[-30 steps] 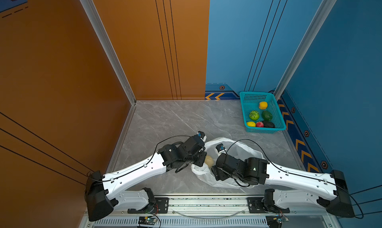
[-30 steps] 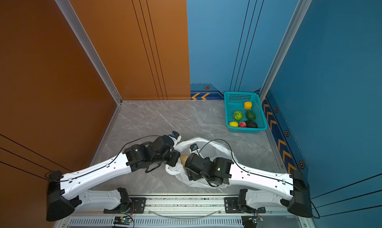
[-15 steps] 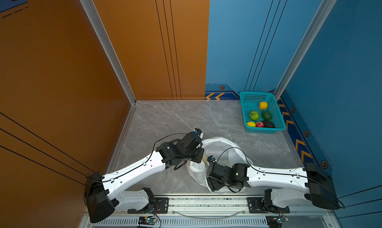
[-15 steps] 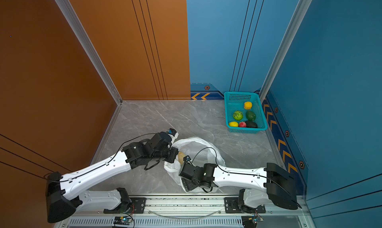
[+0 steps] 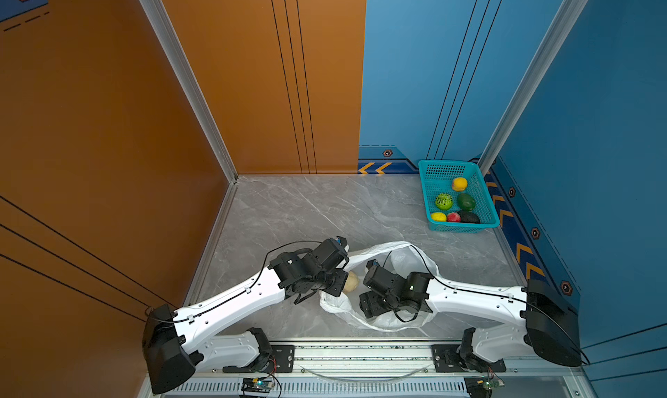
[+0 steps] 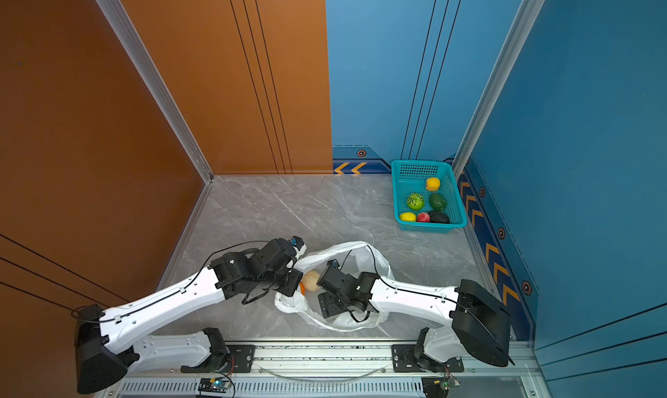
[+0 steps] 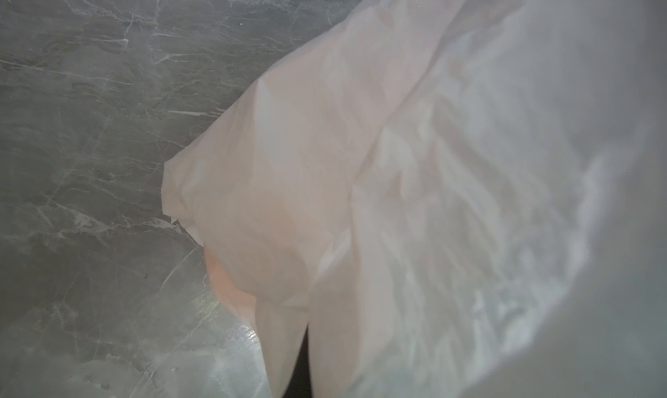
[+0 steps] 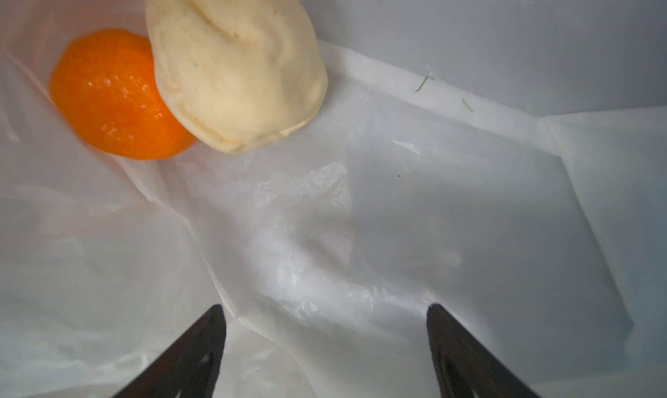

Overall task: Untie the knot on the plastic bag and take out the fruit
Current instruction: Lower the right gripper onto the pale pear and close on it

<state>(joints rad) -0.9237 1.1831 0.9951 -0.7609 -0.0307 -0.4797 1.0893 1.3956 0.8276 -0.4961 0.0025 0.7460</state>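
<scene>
The left gripper (image 5: 340, 287) stays clamped on the raised rim of the plastic bag (image 5: 404, 259). Inside it lie the cream fruit (image 8: 234, 68) and an orange (image 8: 108, 96) — touching. The right gripper (image 8: 325, 307), jaws wide and empty, has swung back toward them from the bag's near side; the other fruit (image 5: 444, 201) sits in the teal basket (image 5: 447, 169)

Shows right arm (image 5: 480, 298) swung leftward, its shoulder closer to the middle than a second ago; right claw (image 8: 325, 306) dipped nearward, then eased back far inside plastic bag (image 5: 402, 261); bag and cream fruit (image 5: 350, 281) shifted slightly left.
</scene>
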